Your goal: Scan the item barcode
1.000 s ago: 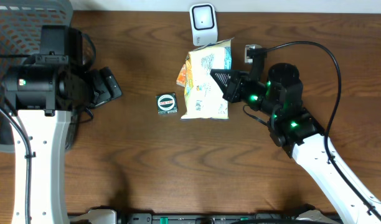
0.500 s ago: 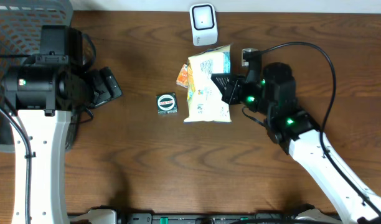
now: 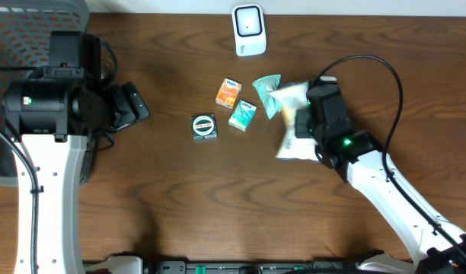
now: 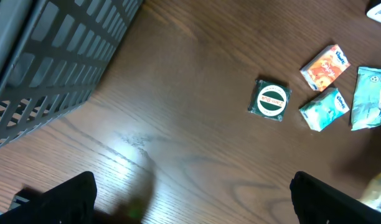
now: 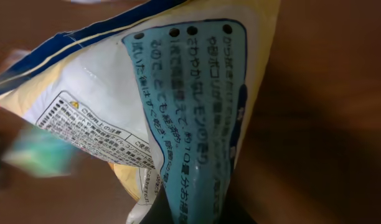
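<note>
Wooden table (image 3: 180,198) — right fingers (image 5: 189,210) clenched on the bag of cleaning wipes; left fingers (image 3: 130,106) spread wide, empty.

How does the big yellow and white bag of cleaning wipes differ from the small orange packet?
The yellow and white bag of cleaning wipes is far larger than the small orange packet. The bag is pinched in the shut right gripper; the packet lies loose on the wooden table, untouched. The bag looks creased and folded; the packet lies flat. Both are printed wrappers.
</note>
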Controlling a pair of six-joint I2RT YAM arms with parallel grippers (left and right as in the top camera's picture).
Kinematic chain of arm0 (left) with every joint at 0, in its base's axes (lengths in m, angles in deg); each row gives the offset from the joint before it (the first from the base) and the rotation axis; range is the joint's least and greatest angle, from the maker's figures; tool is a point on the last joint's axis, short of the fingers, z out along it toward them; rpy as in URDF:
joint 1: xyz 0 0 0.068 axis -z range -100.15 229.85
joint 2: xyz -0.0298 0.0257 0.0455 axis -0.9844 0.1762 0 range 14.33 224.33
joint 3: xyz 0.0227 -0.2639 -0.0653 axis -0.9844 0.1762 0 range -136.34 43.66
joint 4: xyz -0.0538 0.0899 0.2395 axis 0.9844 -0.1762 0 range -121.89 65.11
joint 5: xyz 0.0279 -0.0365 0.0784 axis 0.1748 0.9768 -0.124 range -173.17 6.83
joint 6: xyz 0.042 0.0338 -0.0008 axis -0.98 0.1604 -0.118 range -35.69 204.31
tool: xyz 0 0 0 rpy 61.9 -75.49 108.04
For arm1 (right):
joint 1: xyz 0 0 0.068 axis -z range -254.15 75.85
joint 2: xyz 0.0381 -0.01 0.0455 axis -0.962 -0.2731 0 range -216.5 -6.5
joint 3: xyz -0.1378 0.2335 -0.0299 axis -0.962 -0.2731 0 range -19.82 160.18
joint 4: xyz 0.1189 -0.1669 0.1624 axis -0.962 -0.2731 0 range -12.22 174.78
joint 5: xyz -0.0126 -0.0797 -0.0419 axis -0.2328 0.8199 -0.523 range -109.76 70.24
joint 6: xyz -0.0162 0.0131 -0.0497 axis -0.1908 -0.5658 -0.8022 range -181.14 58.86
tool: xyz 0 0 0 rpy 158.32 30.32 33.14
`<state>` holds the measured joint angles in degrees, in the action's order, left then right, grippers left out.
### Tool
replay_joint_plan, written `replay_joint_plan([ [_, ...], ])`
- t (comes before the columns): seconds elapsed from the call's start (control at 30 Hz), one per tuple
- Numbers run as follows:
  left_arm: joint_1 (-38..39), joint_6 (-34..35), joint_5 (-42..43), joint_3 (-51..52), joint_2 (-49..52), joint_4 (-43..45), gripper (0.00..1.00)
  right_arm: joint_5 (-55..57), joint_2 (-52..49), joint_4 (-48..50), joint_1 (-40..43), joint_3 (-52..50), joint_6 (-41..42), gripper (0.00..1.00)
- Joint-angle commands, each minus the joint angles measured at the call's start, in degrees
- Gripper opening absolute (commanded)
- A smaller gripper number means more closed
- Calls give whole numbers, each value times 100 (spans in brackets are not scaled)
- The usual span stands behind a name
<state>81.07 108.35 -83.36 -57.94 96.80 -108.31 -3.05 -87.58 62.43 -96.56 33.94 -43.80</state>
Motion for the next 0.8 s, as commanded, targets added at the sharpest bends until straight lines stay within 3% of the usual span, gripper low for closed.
replay_joint_plan([
  [0.0, -28, 24, -48, 11, 20, -11, 98, 2157, -85, -192, 24, 212, -459, 1],
  [0.17, -28, 24, -48, 11, 20, -11, 98, 3646, -638, -363, 24, 212, -710, 1],
  [0.43, -28, 24, -48, 11, 20, -11, 98, 3709, -1818, -409, -116, 212, -1021, 1],
  [0.5, -28, 24, -48, 11, 20, -11, 98, 3648, -1906, -437, -282, 216, -1023, 8],
  [0.6, -28, 24, -48, 11, 20, -11, 98, 3410, -1882, -599, -662, 282, -1016, 29],
  [0.77, -28, 24, -48, 11, 20, -9, 97, 2074, -1867, -1298, -1440, 905, -872, 36],
])
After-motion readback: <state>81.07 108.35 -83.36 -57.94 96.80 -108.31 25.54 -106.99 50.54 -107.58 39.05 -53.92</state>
